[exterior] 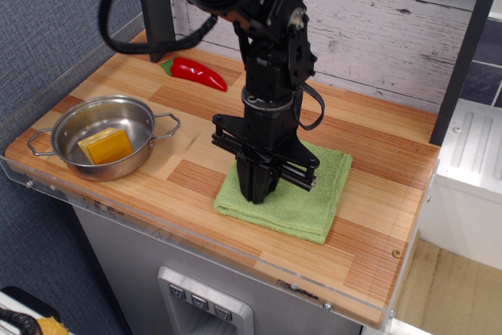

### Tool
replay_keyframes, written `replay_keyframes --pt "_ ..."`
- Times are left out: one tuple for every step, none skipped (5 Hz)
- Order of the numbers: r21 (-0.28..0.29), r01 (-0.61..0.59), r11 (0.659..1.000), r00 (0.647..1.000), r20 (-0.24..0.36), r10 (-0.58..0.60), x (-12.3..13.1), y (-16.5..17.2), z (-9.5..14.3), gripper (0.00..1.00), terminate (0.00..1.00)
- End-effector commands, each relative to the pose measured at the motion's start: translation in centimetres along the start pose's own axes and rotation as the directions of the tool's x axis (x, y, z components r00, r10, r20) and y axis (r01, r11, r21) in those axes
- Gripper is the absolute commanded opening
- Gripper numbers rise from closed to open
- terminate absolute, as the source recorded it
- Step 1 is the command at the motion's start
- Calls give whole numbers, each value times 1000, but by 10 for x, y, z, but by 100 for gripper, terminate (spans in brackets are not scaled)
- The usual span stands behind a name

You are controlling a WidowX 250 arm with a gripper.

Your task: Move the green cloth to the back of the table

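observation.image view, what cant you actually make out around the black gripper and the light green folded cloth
- Fingertips of the black gripper: pressed low over the light green folded cloth; whether they pinch fabric cannot be told.
- Cloth's middle and back-left part: hidden by the gripper body.
- Red pepper: its right end sits close to the arm.
- Striped wooden table: the back strip behind the arm is hidden.

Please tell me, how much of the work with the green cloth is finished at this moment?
Very little is done. The green cloth lies flat near the front edge of the table, not at the back. In hand: the hand is down on the cloth's left part; whether it has pinched the fabric cannot be seen. Left: grip the cloth, carry it toward the back wall, let go.
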State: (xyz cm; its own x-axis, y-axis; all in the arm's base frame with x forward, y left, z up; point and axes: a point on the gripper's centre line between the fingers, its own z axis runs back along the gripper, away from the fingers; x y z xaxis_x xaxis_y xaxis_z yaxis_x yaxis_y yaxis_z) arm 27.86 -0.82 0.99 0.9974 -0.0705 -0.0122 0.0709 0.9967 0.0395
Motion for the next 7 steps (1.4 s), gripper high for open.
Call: replay_keyframes --pt "-12 -174 985 984 38 174 8 -4 2 0 0" --pt "-71 -383 921 922 28 386 8 -7 0 0 0" --pt "-94 -561 822 824 25 566 10 -12 -1 0 0" --pt "-153 -743 652 658 10 753 12 -19 4 0 0" --pt "-187 -866 464 477 -32 878 22 -28 9 0 0" --pt "-209 -909 361 381 -61 923 32 -37 11 0 0" --pt "-248 -932 265 297 -103 949 43 -41 11 0 0"
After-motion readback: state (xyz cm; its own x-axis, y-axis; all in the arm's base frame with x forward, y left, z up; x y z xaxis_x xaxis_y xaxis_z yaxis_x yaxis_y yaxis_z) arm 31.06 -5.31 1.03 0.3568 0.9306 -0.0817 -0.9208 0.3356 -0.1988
